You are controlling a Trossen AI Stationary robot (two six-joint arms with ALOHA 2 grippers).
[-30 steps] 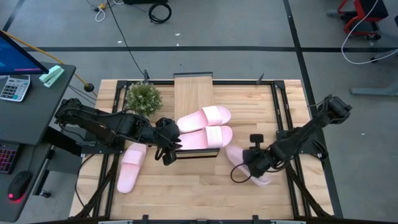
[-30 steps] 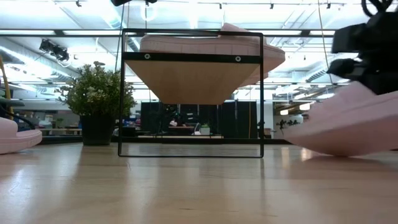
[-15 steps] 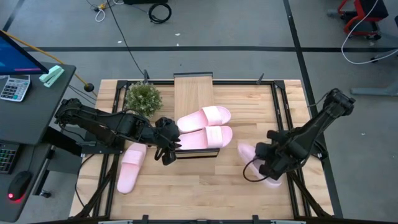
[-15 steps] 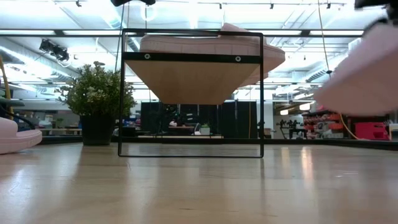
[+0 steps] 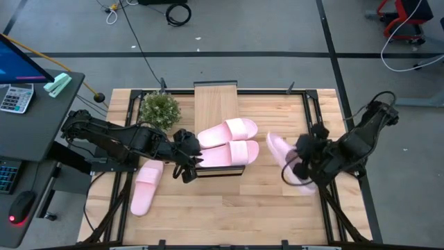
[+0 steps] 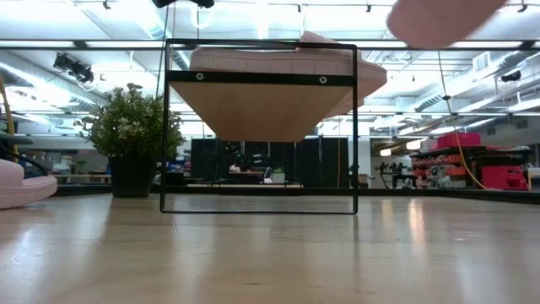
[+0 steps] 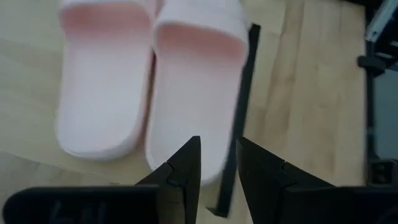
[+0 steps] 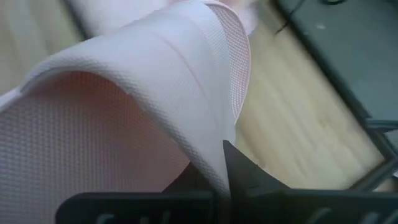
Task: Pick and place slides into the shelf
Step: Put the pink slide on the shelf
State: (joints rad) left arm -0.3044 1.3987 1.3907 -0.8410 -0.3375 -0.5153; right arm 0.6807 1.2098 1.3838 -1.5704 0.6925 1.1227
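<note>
I have the right gripper (image 5: 297, 161) up off the table on the right side, fingers pinched tight on the strap of one slide (image 5: 286, 162); that slide hangs in the air just right of the shelf (image 5: 216, 104), and in the low view only its pink underside (image 6: 432, 20) shows at the top right, clear of the tabletop; in the right wrist view the strap (image 8: 155, 81) fills most of the picture with one dark finger (image 8: 245, 171) against its edge; the left gripper (image 5: 186, 165) sits at the near left corner of the shelf, fingers (image 7: 186, 171) partly apart and holding the shelf's black frame bar (image 7: 236, 124) between them, by the heel of the nearer slide; two slides (image 5: 229, 142) lie side by side across the near end of the shelf's wood top, touching each other, straps to the right; the fourth slide (image 5: 146, 186) lies flat on the table (image 5: 222, 208) at the near left, just beside the left arm; a small potted plant (image 5: 159, 108) stands on the table left of the shelf.
</note>
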